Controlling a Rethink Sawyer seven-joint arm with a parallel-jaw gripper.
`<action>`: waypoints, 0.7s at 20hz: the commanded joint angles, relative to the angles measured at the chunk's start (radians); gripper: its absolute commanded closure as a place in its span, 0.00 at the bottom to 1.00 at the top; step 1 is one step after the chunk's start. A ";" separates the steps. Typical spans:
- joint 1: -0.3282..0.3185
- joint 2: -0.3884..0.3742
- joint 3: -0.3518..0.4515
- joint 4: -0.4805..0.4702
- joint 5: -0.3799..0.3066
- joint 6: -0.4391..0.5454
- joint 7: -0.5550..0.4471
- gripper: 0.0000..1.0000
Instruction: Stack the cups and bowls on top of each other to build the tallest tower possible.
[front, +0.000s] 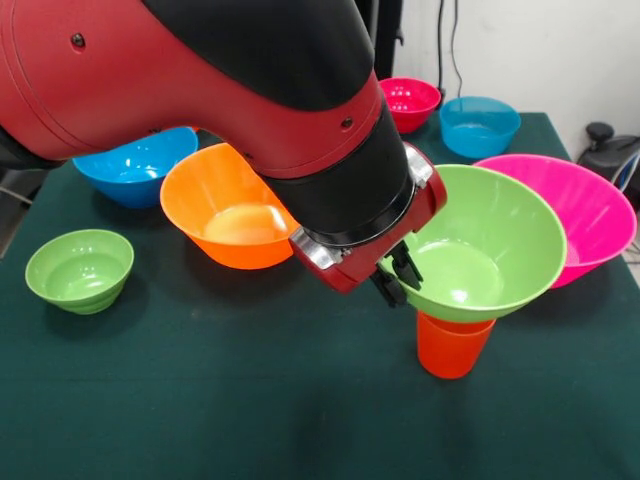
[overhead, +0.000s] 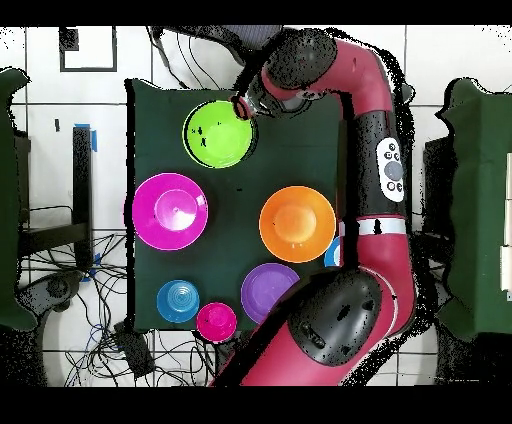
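Worktop (front: 250, 400) carries scattered bowls; the large pink bowl (front: 585, 215) lies beside a medium green bowl (front: 480, 245) perched tilted on the orange-red cup (front: 453, 345). End effector (front: 398, 275) pinches that bowl's rim; level it before letting go, I judge.

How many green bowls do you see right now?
2. The larger green bowl sits on the orange-red cup, beside the gripper. The small green bowl stands alone at the front view's left. The arm may hide others.
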 joint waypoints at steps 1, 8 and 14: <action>-0.003 -0.009 -0.042 0.001 -0.046 0.035 -0.306 1.00; -0.010 -0.007 -0.037 0.013 -0.029 0.015 -0.278 1.00; -0.005 -0.005 -0.035 0.003 -0.028 0.022 -0.268 1.00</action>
